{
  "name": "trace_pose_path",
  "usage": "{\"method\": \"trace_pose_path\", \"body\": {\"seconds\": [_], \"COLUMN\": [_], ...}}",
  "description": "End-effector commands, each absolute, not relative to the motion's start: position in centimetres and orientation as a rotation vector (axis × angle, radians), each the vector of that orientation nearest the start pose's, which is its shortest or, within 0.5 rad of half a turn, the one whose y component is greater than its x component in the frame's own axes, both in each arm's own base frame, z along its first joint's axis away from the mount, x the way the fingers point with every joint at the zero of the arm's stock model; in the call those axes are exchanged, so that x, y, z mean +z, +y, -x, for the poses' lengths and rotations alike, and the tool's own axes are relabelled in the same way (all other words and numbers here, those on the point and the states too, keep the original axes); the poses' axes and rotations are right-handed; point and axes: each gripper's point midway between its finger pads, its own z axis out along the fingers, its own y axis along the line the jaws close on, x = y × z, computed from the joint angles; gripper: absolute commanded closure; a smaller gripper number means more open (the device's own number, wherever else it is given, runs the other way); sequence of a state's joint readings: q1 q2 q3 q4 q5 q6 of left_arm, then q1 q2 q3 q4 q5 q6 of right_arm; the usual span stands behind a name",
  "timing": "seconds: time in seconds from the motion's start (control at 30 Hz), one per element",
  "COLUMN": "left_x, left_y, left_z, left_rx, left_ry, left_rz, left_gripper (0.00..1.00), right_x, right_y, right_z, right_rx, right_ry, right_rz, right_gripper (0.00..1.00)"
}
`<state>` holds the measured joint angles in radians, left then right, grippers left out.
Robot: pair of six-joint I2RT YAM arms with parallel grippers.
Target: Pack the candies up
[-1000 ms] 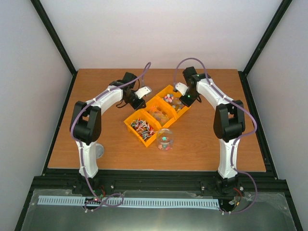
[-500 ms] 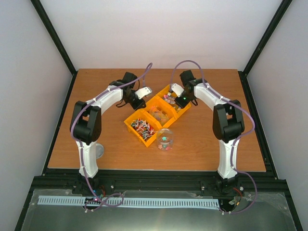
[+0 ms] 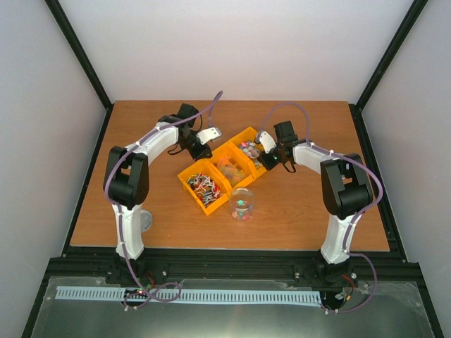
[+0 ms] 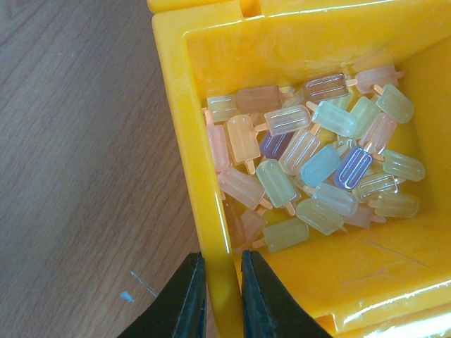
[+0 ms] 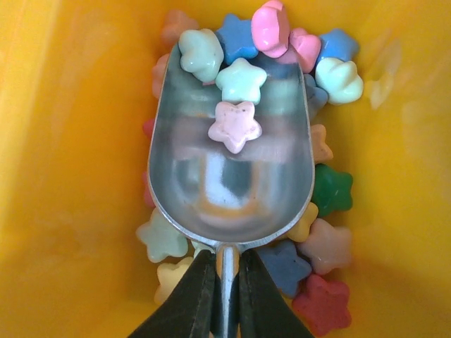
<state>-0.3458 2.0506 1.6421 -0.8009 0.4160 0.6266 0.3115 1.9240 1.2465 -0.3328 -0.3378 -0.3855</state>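
Observation:
The candies point(image 5: 331, 193) are small star-shaped sweets in pink, blue, green, yellow and red, lying in the far yellow bin point(image 3: 251, 132). My right gripper point(image 5: 227, 266) point(image 3: 261, 153) is shut on the handle of a metal scoop point(image 5: 232, 183), which lies in that bin among the candies. A pink star point(image 5: 235, 127) and a mint star point(image 5: 241, 81) sit in the scoop's bowl. A clear jar point(image 3: 242, 204) with a few coloured candies in it stands in front of the bins. My left gripper point(image 4: 222, 266) point(image 3: 203, 148) is shut on the side wall of the middle bin point(image 4: 184, 105).
The middle bin holds pastel popsicle-shaped sweets point(image 4: 310, 162). The near bin point(image 3: 192, 191) holds red and white wrapped pieces. All three yellow bins form a diagonal row on the wooden table point(image 3: 317, 211). A small round disc point(image 3: 144, 220) lies by the left arm's base.
My right wrist has swung down and to the right, laying the scoop lower in the far bin. The row of bins has shifted slightly left. The left gripper holds its place.

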Motion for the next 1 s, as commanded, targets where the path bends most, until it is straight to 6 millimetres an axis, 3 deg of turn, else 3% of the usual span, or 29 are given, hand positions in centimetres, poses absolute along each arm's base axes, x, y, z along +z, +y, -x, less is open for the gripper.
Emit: {"method": "trace_pose_path", "body": {"seconds": [0.0,0.1,0.33,0.53,0.97], "left_x": [7.7,7.8,7.8,7.6,7.6], "left_y": [-23.1,-23.0,-22.6,-22.3,-21.7], "left_z": [-40.3,-40.8,-42.2,-43.3,-44.1], "left_rx": [-0.591,-0.574,-0.530,-0.500,-0.455], "left_ry": [2.292,2.301,2.366,2.425,2.448], "left_rz": [-1.489,-1.476,-1.378,-1.275,-1.236], "left_gripper": [0.86,0.86,0.86,0.86,0.86], "right_x": [7.8,8.2,9.0,9.3,9.8], "right_y": [21.3,20.6,19.1,17.1,14.8], "right_z": [-43.1,-43.2,-41.5,-41.6,-39.2], "right_rx": [0.539,0.553,0.558,0.544,0.574], "right_ry": [2.231,2.222,2.171,2.167,2.177], "right_rz": [0.940,0.912,0.937,0.890,0.920], "right_gripper": [0.97,0.97,0.97,0.97,0.97]}}
